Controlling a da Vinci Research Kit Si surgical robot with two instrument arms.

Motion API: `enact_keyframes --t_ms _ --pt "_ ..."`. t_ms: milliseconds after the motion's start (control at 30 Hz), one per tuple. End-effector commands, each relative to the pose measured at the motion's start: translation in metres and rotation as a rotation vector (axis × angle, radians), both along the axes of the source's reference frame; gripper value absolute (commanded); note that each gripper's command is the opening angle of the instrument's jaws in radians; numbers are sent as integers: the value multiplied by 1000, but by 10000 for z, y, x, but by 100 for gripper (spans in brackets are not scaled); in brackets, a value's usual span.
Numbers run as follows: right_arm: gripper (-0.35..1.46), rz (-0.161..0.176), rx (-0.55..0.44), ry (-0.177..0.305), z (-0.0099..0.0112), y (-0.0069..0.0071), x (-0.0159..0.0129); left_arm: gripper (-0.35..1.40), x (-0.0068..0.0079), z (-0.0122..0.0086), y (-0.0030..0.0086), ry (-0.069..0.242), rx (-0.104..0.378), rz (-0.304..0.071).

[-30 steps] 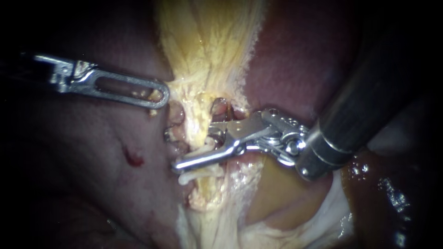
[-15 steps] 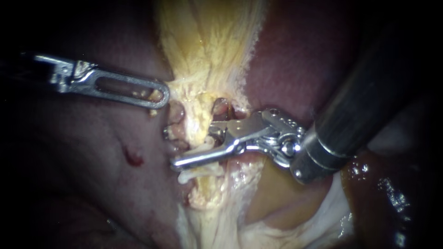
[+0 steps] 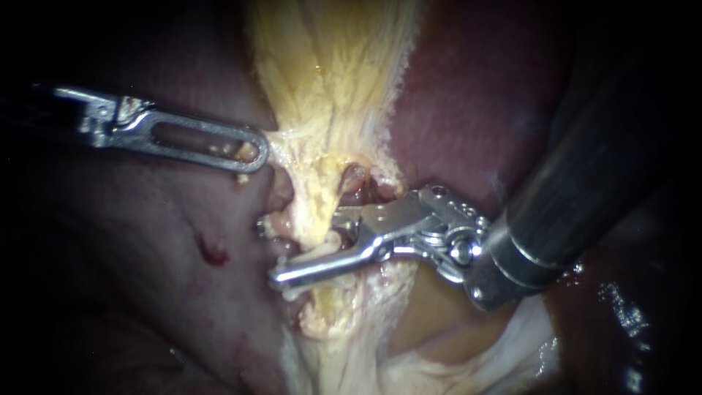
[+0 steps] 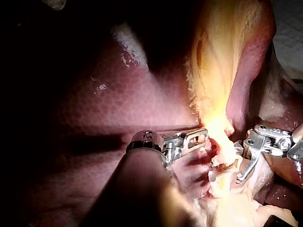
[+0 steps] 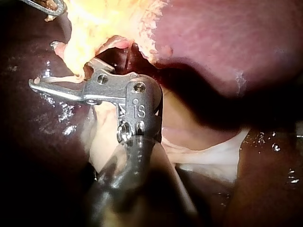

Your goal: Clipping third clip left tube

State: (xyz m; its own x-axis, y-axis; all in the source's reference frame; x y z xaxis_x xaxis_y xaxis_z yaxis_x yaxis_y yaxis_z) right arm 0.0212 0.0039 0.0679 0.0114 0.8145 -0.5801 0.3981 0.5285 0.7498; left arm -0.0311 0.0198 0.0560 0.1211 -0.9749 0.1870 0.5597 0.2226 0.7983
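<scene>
My right instrument (image 3: 267,250) comes in from the right. Its jaws stand open astride the yellow tissue strand (image 3: 316,197) and hold a pale plastic clip across it. The near jaw lies under the clip; the far jaw runs behind the strand and only its tip shows. The right wrist view shows these jaws (image 5: 43,64) gaping the same way, with the clip (image 5: 61,78) along the near jaw. My left instrument (image 3: 247,153) has slotted jaws shut on the strand's edge and holds it leftward. It also grips the strand in the left wrist view (image 4: 202,137).
Dark red liver (image 3: 146,278) fills the left side and carries a small blood spot (image 3: 212,254). More liver (image 3: 468,102) lies at the upper right. Tan gallbladder wall (image 3: 431,314) and white membrane sit below my right instrument's shaft (image 3: 578,190). Wet tissue glistens at the far right.
My right instrument's jaws have slid slightly down and to the left along the strand. The near jaw now partly covers a lower pale clip on the strand. My left instrument has held still.
</scene>
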Motion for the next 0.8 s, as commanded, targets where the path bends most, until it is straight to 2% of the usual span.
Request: enact_keyframes --t_ms 33,233,500,800 --pt "49 17 4 -13 1 1 0 -35 0 0 0 0 0 0" --pt "40 43 9 -39 6 7 -9 -35 0 0 0 0 0 0" --pt "14 77 14 -74 14 15 -24 -35 0 0 0 0 0 0" --pt "-20 93 16 -91 19 17 -32 -35 0 0 0 0 0 0"
